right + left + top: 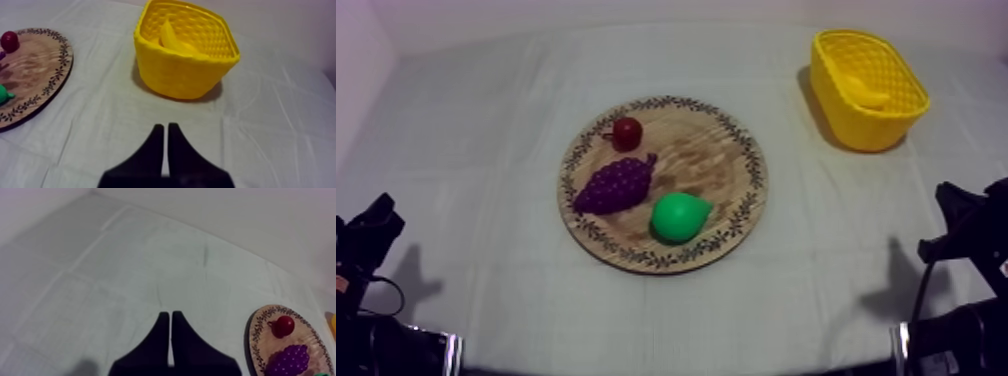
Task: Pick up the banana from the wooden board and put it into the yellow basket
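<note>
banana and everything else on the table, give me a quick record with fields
banana: lying inside the yellow basket
yellow basket: on the cloth, far right, apart from the board
wooden board: mid-table, holds grapes, pear, small red fruit
left tool: shut, empty, over bare cloth beside the board
right tool: shut, empty, over cloth facing the basket
task state: banana already in the basket

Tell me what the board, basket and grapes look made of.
Board: wood by its look, visible grain, matte, dark leaf pattern round the rim. Basket: likely moulded plastic, uniform yellow with a woven-look lattice. Grapes: probably plastic or rubber, purple, knobbly, dull; cannot tell which.
</note>
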Action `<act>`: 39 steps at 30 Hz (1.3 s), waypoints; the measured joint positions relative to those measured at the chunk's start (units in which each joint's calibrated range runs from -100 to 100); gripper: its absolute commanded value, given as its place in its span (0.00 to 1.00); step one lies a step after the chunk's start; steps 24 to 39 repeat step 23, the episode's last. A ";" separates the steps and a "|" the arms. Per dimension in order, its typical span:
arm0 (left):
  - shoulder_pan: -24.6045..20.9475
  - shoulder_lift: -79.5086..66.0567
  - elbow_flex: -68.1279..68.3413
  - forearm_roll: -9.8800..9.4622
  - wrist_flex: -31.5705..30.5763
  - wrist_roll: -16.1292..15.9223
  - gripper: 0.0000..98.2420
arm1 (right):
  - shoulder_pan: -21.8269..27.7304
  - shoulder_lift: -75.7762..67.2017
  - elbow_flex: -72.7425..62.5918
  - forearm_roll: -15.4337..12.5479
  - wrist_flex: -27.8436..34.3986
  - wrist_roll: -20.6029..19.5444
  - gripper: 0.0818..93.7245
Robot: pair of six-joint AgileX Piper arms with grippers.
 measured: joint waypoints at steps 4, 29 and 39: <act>0.00 0.00 0.00 0.00 0.00 0.00 0.00 | 0.00 0.00 0.00 0.00 0.50 -1.28 0.00; 0.00 0.00 0.00 0.00 -0.07 0.00 0.00 | 0.00 0.00 0.00 0.00 0.50 -1.71 0.00; 0.00 0.00 0.00 0.00 -0.07 0.00 0.00 | 0.00 0.00 0.00 0.00 0.50 -1.71 0.00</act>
